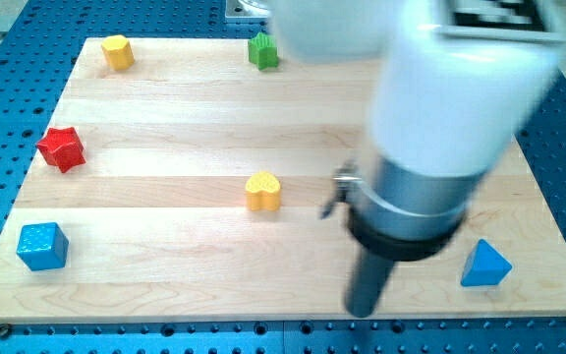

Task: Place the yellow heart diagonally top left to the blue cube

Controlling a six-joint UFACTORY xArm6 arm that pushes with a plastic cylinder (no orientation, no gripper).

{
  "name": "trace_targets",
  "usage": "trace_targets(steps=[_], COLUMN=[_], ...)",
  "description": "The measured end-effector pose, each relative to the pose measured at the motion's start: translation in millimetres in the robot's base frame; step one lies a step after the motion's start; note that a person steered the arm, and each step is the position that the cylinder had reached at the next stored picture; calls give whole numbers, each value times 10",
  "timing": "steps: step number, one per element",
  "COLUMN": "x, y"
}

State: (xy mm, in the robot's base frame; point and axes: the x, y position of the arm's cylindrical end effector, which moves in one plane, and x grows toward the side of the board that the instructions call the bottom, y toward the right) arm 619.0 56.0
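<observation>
The yellow heart (262, 191) lies near the middle of the wooden board. The blue cube (42, 246) sits at the board's lower left corner, far to the left of the heart and lower. My rod comes down from the large white and grey arm body at the view's right, and my tip (362, 311) rests near the board's bottom edge, to the right of and below the heart, apart from it.
A yellow block (117, 51) sits at the top left, a green block (262, 50) at the top centre, a red star-shaped block (62, 148) at the left edge, and a blue triangle (485, 265) at the lower right. The arm body (450, 108) hides the board's upper right.
</observation>
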Motion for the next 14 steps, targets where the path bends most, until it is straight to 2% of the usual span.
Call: trace_targets(steps=[2,3,4,5,6,7,8,10,11,13,14], x=[-14,-219,-402,-336,-341,-540,-566,-1049,-1008,-1222,-1156], y=[-2920,-3554,-2798,-1815,-3113,-3357,-2379,-2512,-1540,-713,-630])
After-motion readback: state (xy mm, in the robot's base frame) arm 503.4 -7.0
